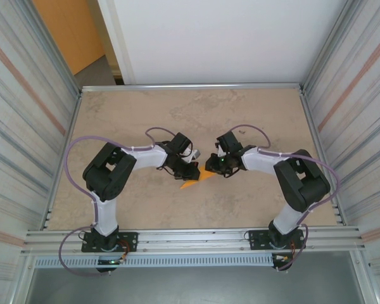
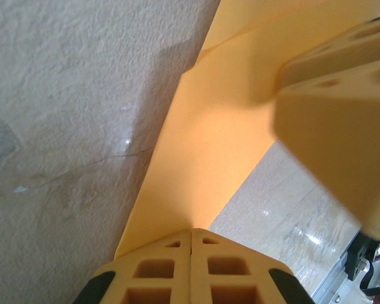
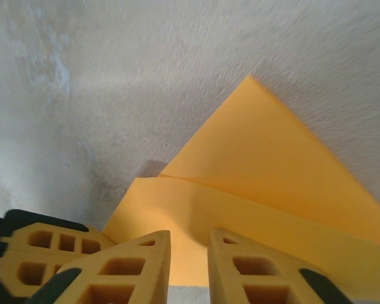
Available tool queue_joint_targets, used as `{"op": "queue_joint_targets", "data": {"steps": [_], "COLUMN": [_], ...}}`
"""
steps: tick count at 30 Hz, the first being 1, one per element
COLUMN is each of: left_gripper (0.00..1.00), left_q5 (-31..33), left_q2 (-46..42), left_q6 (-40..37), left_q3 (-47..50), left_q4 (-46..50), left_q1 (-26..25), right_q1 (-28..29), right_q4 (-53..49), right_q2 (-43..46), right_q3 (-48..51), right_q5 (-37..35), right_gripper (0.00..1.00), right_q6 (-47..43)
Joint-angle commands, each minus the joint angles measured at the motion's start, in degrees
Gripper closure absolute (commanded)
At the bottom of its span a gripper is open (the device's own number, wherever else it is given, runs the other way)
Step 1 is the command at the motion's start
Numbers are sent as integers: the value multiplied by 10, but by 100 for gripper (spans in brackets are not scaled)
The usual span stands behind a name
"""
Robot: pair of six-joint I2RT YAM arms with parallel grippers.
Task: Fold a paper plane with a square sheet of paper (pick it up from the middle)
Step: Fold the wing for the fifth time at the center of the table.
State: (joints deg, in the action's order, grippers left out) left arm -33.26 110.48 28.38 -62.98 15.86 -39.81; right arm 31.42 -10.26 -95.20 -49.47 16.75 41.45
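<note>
Orange paper (image 1: pixel 191 185) (image 2: pixel 202 158) (image 3: pixel 272 171), part-folded to a point, sits mid-desk (image 1: pixel 145 114) between both pincers. Likely thin, light and floppy: it creases easily and would slide on the smooth desk. Best pinched at a folded edge. Left pincer (image 1: pixel 190 172) (image 2: pixel 191 235) closed on paper. Right pincer (image 1: pixel 212 168) (image 3: pixel 189 244) has a narrow gap straddling an edge, not clearly clamping.

The top camera looked steeply down from the near edge over the whole table (image 1: pixel 253 114); both wrist cameras (pressed very close) faced the same orange paper (image 3: pixel 266 164).
</note>
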Motion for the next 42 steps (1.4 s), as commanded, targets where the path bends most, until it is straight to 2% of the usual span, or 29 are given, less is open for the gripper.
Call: {"op": "queue_joint_targets", "data": {"steps": [1, 4, 6, 11, 20, 32, 42], "left_gripper": [94, 94, 94, 94, 93, 89, 86], "left_q5": [21, 19, 17, 12, 5, -17, -50], "left_q2": [22, 22, 21, 17, 11, -12, -6], "left_q6": [-1, 1, 2, 1, 3, 2, 7], "left_q3": [17, 18, 17, 17, 18, 0, -38], "left_q4": [23, 20, 18, 15, 12, 7, -19], "left_q1": [2, 2, 1, 1, 2, 2, 2], "right_q1": [-1, 11, 21, 30, 38, 36, 34], "right_q4": [-90, -141, -160, -164, -169, -168, -148], "right_q2": [48, 67, 68, 31, -34, -48, -61], "right_q3": [-36, -41, -41, -56, -91, -72, -53], "right_q5": [-101, -177, -202, -175, -151, -153, -145], "right_gripper": [69, 55, 44, 39, 43, 61, 68], "right_q6": [36, 67, 80, 84, 83, 77, 68]}}
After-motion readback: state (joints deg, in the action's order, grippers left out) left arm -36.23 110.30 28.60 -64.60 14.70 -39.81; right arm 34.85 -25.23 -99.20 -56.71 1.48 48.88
